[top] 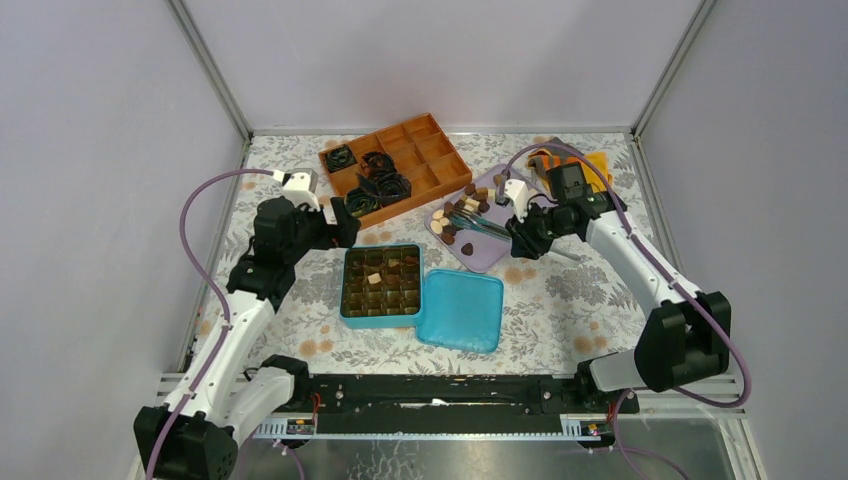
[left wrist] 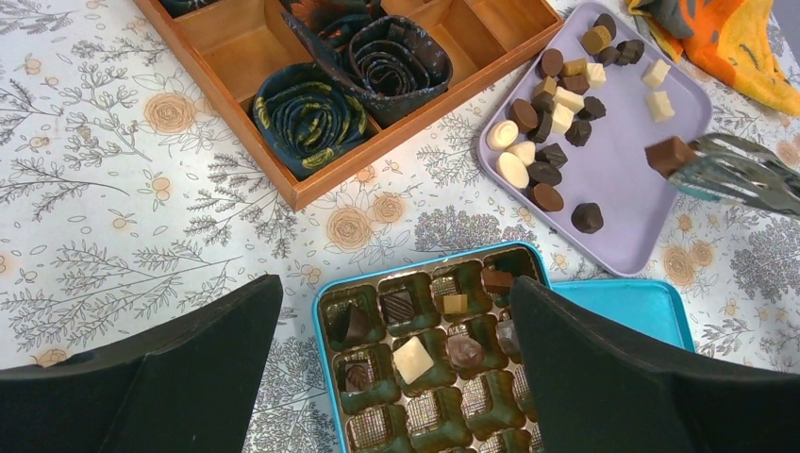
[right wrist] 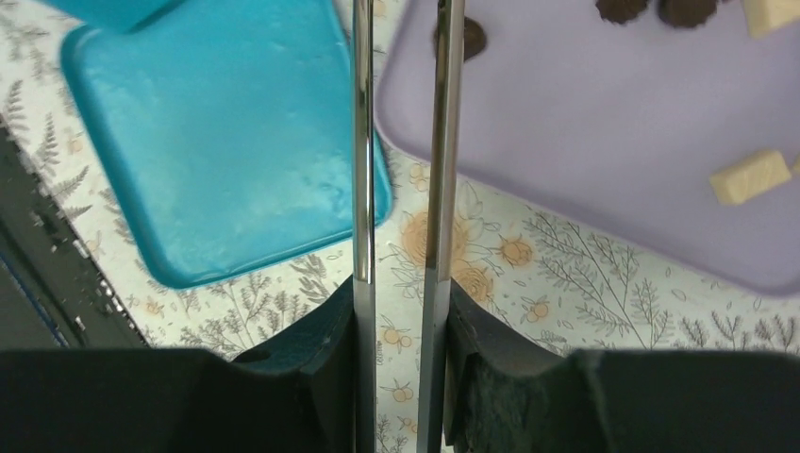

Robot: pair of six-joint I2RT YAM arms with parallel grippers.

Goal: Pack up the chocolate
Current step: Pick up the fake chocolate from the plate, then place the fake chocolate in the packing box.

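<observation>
Loose chocolate (left wrist: 557,104) in dark brown, mid brown and cream lies on the purple tray (left wrist: 632,208). My right gripper (right wrist: 406,311) is shut on metal tongs (right wrist: 362,142). In the left wrist view the tongs (left wrist: 741,175) pinch one brown square piece (left wrist: 668,154) above the tray's right part. The teal box (left wrist: 319,311) holds a few pieces, such as a cream square (left wrist: 412,360), in its gold-lined cells. My left gripper (left wrist: 394,293) hovers wide open over the box's far edge, holding nothing.
The teal lid (top: 460,310) lies right of the box (top: 345,290). A wooden divider tray (top: 440,170) with rolled dark fabric (left wrist: 309,115) stands at the back. An orange cloth (top: 598,162) lies behind the purple tray (top: 495,258).
</observation>
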